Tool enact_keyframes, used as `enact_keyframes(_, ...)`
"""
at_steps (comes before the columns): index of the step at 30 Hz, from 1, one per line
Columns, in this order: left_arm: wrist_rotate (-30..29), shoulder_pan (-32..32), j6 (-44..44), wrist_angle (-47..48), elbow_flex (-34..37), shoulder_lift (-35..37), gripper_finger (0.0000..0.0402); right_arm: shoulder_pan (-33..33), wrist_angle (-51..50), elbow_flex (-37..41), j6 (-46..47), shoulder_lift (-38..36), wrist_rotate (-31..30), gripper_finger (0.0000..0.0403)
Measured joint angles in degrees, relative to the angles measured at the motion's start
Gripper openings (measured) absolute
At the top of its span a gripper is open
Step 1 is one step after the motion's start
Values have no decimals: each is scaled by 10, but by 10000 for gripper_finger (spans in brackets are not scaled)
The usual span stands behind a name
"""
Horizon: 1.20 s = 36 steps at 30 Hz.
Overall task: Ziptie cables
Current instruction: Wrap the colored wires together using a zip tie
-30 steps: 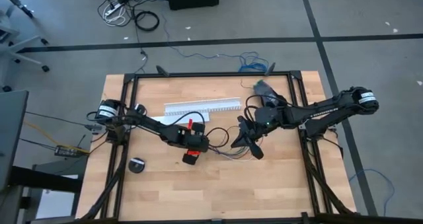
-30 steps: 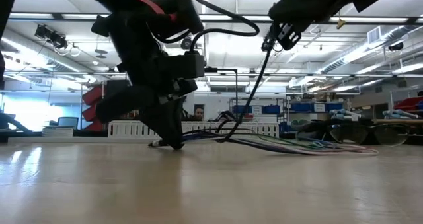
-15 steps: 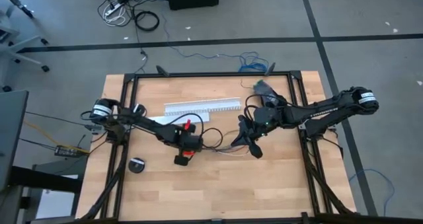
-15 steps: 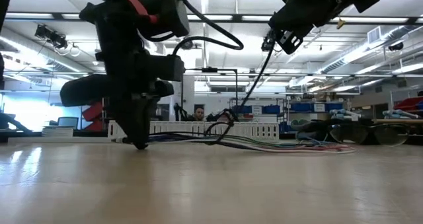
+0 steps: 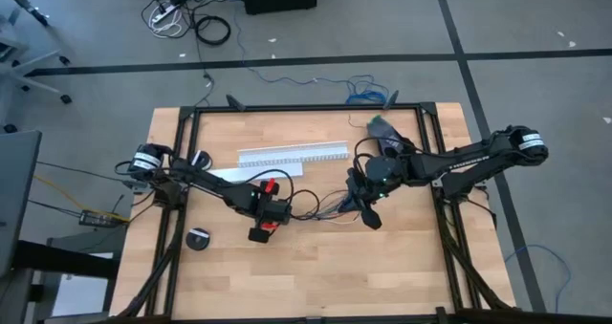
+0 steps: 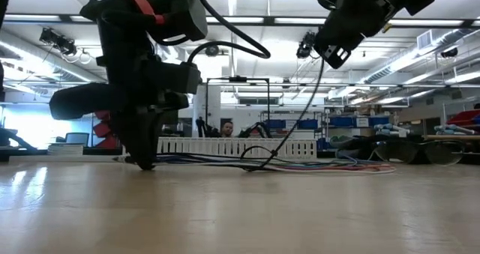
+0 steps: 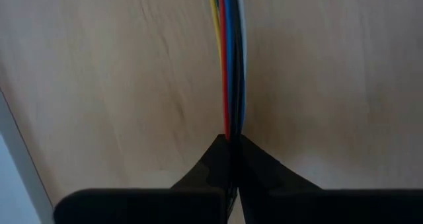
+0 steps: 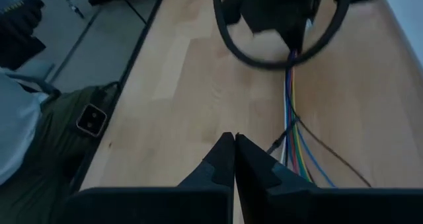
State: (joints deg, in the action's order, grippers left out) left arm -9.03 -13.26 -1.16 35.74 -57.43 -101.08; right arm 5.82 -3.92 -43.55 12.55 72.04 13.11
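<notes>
Left claw has dragged cables leftward, clamped on them; right claw together.

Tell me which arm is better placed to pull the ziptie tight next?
Probably the right. Its tool, shut, holds the thin black ziptie above the table, while the left tool is shut on the cables, pinning them down.

An industrial lab or workshop. Shown by a concrete floor marked off with dark tape lines, a wooden workbench in a black metal frame, loose cords on the floor, long ceiling strip lights, exposed ducting, and shelving with blue bins far behind.
</notes>
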Motion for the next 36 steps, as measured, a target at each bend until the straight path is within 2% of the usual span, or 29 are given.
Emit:
enact_keyframes(12, 17, -8, -36, 10, 0, 0, 3, 2, -39, 0, 11, -7, 6, 0)
enact_keyframes(22, 30, -28, -70, 21, 0, 0, 3, 26, -47, 0, 9, -66, 5, 0)
enact_keyframes(29, 34, -35, -92, 16, 0, 0, 3, 49, -80, 0, 23, -66, -27, 0)
enact_keyframes(36, 38, -40, -98, 5, 1, 0, 3, 65, -80, 0, 33, -66, -35, 0)
